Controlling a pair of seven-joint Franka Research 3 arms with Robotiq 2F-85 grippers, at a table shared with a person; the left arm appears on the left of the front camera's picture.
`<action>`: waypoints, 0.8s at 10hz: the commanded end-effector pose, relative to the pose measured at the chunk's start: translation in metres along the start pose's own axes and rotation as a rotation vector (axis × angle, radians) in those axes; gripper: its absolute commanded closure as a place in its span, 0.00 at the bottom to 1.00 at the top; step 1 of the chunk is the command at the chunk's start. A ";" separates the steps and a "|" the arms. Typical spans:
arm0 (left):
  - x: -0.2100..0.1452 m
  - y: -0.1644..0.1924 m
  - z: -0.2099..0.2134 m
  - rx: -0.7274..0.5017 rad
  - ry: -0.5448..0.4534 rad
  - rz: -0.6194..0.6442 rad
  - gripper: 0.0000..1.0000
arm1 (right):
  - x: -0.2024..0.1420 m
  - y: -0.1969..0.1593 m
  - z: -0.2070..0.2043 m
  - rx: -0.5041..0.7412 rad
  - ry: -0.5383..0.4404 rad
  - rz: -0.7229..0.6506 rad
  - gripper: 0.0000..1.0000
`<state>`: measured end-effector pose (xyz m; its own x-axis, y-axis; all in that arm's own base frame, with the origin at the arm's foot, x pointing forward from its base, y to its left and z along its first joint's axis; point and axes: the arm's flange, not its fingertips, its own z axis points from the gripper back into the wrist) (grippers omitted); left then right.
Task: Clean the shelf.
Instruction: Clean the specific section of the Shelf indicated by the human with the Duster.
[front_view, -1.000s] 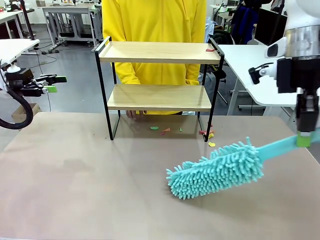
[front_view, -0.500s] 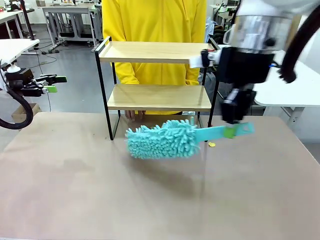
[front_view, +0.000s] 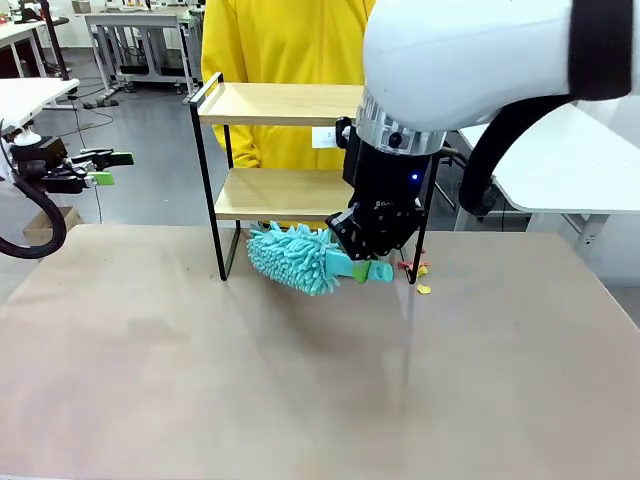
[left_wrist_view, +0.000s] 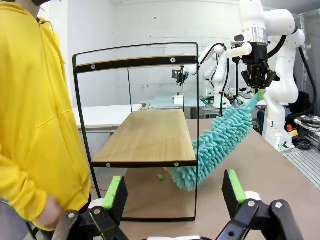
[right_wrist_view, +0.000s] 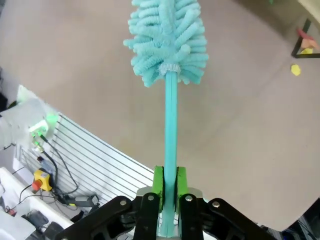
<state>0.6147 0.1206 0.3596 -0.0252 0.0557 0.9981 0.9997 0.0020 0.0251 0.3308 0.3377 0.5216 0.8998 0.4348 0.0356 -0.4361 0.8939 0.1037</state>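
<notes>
The shelf (front_view: 285, 104) stands at the table's far side, a black frame with two wooden boards; the left wrist view shows its lower board (left_wrist_view: 150, 135) end-on. My right gripper (front_view: 372, 268) is shut on the handle of a teal fluffy duster (front_view: 295, 258). The duster's head lies low in front of the shelf, just under the lower board. In the left wrist view the duster (left_wrist_view: 220, 142) slants down, its tip under that board. The right wrist view has the handle (right_wrist_view: 171, 130) clamped between the gripper's (right_wrist_view: 169, 187) green pads. My left gripper (front_view: 110, 168) hangs open off the table's left side.
A person in a yellow top (front_view: 280, 40) stands close behind the shelf, sleeve (left_wrist_view: 35, 125) beside its end. Small coloured scraps (front_view: 424, 289) lie on the table by the shelf's right leg, and a green one (left_wrist_view: 160, 176) under the lower board. White tables (front_view: 560, 150) stand beyond.
My right arm has swung left and towards the shelf, carrying the duster's head from the table's right middle to the shelf's foot. The left arm has stayed still.
</notes>
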 end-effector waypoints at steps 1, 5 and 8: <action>0.002 -0.002 0.000 0.002 -0.002 -0.012 0.00 | -0.011 -0.007 0.015 0.004 0.016 0.043 0.87; 0.002 -0.002 0.000 0.002 -0.002 -0.012 0.00 | -0.008 -0.003 0.008 -0.007 0.017 0.017 0.87; 0.002 -0.002 0.000 0.002 -0.002 -0.012 0.00 | 0.038 0.051 -0.039 -0.050 -0.162 -0.198 0.87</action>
<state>0.6147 0.1206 0.3597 -0.0253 0.0556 0.9981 0.9997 0.0019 0.0253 0.3349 0.3762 0.4989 0.9415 0.3199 0.1060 -0.3313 0.9360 0.1185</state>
